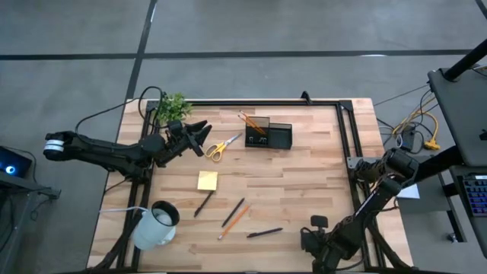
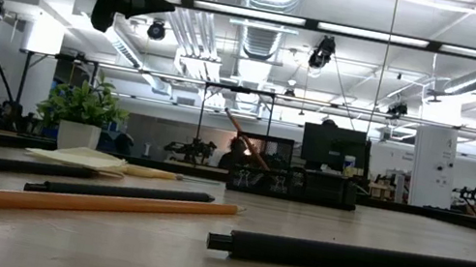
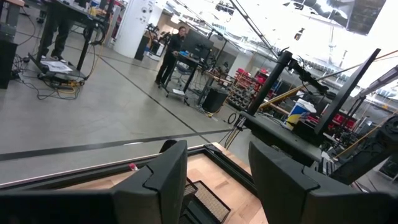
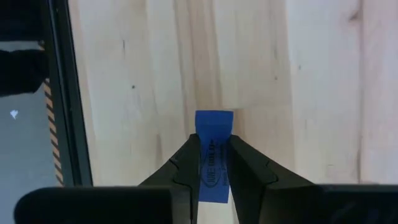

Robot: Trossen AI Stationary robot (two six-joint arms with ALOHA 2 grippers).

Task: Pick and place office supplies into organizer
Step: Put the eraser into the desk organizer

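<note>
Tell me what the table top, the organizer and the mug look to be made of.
Table top: pale wood planks, matte, with visible grain and board seams. Organizer: black, probably plastic or metal mesh; too small to tell. Mug: white, smooth, likely glazed ceramic, lying on its side.

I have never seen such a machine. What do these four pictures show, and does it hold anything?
Two robot arms work at a wooden table. One picture looks down from above, one looks level across the table, and two come from cameras on the wrists. On the table lie scissors, a sticky-note pad, pens, a pencil, a mug, a plant and a black organizer. The left end effector is open and empty, raised beside the scissors. The right end effector is near the table's edge, holding a blue tape strip.
</note>
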